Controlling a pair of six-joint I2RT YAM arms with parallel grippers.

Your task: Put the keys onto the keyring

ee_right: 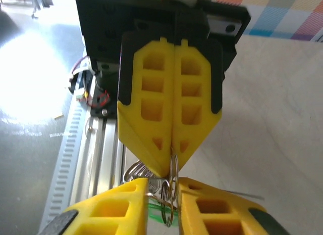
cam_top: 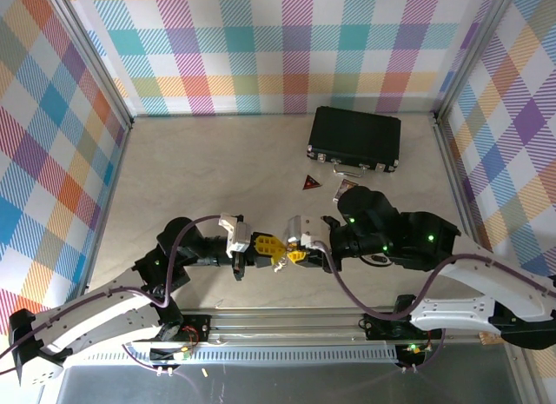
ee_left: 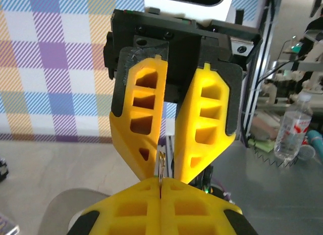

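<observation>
A robotics lab cell: plaid panels (cam_top: 261,48) on aluminium framing (cam_top: 95,65) enclose the counter (cam_top: 217,161); cluttered equipment (ee_left: 303,78) and a water bottle (ee_left: 290,136) stand beyond.

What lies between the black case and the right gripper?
In the top view, a red triangle and a small card lie between the case and the right gripper.

Left tool (ee_left: 160,188), right tool (ee_right: 164,187) yellow (case (cam_top: 354,136) black); walls (cam_top: 261,48) pastel plaid.

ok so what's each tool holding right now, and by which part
The left tool is shut on the metal ring, pinching its rim. The right tool has its jaws slightly apart around the ring; whether it grips can't be told.
</observation>
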